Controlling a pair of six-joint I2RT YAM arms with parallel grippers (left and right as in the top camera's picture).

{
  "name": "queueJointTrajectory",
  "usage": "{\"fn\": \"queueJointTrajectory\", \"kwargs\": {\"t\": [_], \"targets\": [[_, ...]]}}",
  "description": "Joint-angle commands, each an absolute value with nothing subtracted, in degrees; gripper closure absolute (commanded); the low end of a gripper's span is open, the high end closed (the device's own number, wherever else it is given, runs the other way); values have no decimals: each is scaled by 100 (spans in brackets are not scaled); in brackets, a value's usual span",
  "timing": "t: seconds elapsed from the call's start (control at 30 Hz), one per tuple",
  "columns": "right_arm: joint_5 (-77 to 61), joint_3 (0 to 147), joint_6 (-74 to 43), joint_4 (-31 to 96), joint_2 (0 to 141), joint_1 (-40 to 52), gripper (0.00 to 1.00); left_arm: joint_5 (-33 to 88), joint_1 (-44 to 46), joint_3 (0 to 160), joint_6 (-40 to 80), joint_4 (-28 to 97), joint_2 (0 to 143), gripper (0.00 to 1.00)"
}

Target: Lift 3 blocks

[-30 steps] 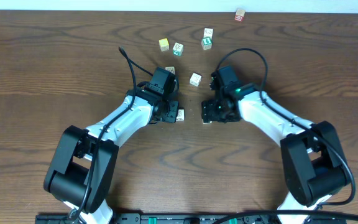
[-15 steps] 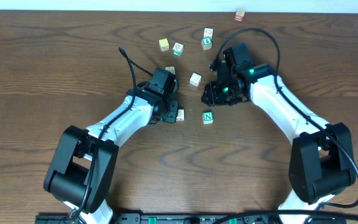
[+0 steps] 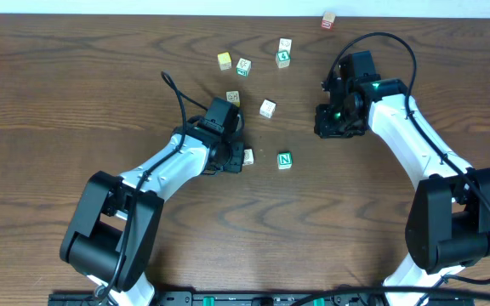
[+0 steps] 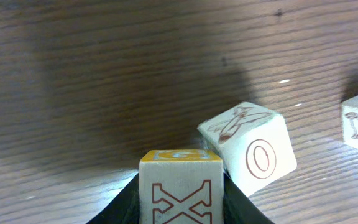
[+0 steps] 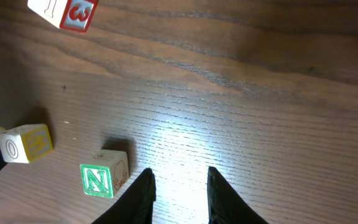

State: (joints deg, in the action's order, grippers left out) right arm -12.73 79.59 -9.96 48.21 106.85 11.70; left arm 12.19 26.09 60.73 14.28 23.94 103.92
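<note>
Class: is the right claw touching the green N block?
Apart. The overhead view shows bare table between the right claw and the green N block.

N block sits right of the O block — apart.

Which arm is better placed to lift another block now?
Right, probably. The right gripper hangs empty with its jaws apart, and the N block lies close beside it. The left gripper is clamped on the X block, so it is busy.
</note>
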Motion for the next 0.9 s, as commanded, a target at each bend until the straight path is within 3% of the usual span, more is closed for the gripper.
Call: {"fn": "queueJointTrajectory", "kwargs": {"t": [0.0,0.33,0.87], "targets": [[-1205,7933,-805,4847,10641,1133,74,1352,2790,6005,1535,2349,10372,86],[-1205,7207,-814,4552,10650,1199,80,1162,3275,6005,1739,2213,10372,83],[-1350,6689,-805,4263,10650,1232,80,-377,3282,6005,2436,2069,10372,75]]}}
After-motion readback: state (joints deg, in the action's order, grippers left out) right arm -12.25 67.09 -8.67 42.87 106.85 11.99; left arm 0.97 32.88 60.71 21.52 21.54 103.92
